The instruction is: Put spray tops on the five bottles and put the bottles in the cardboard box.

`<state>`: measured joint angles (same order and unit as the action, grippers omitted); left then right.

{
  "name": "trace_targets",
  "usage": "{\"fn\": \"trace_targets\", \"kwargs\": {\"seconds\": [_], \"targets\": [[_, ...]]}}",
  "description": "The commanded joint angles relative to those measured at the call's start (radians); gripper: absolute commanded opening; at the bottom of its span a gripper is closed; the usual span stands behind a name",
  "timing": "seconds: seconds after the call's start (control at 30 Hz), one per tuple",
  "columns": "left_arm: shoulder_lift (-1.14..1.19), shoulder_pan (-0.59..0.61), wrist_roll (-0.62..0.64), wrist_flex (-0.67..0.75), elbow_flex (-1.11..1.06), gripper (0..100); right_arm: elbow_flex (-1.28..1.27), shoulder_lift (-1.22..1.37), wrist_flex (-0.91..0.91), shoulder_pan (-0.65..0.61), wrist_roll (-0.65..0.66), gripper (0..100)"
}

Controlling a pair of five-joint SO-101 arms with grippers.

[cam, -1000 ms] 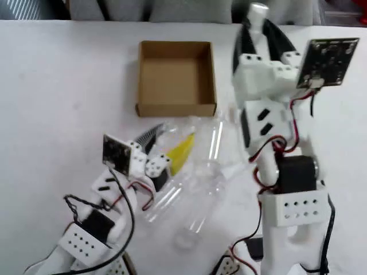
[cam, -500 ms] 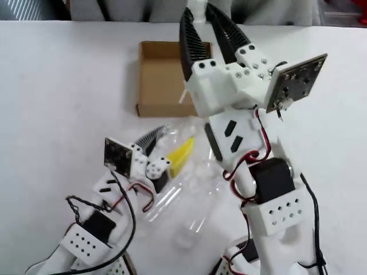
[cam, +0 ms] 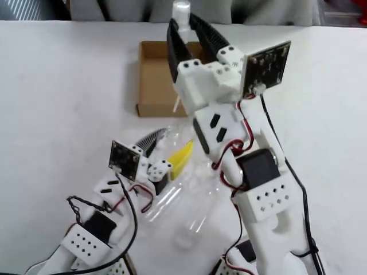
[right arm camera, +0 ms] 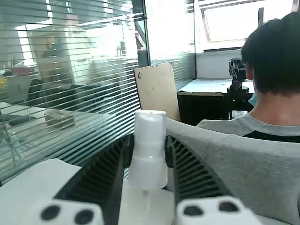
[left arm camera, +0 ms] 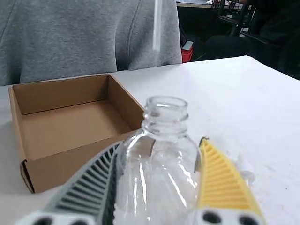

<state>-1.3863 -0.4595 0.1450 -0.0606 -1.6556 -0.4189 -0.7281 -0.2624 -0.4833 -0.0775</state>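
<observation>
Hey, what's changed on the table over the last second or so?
The right hand, clamped on the spray top, swung toward the left arm's side, from beside the cardboard box to above its far edge. The left hand kept its hold on the bottle, shifting only slightly. The box stayed put.

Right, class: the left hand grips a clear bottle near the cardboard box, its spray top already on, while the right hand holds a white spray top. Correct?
No. In the left wrist view the clear bottle has an open neck, no spray top on. Otherwise right: the left hand grips it near the cardboard box, and the right hand holds a white spray top.
</observation>
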Motion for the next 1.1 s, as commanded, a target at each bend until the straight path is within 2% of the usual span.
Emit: {"fn": "trace_targets", "kwargs": {"seconds": [0.0, 0.67, 1.07], "targets": [[-0.022, -0.007, -0.012, 0.031, 0.012, 2, -0.058, -0.104, -0.001, -0.048, -0.003, 1.8], [-0.022, -0.007, -0.012, 0.031, 0.012, 2, -0.181, -0.194, -0.031, -0.051, -0.002, 1.8], [-0.022, -0.007, -0.012, 0.031, 0.012, 2, -0.17, -0.186, 0.061, -0.05, 0.0, 1.8]]}}
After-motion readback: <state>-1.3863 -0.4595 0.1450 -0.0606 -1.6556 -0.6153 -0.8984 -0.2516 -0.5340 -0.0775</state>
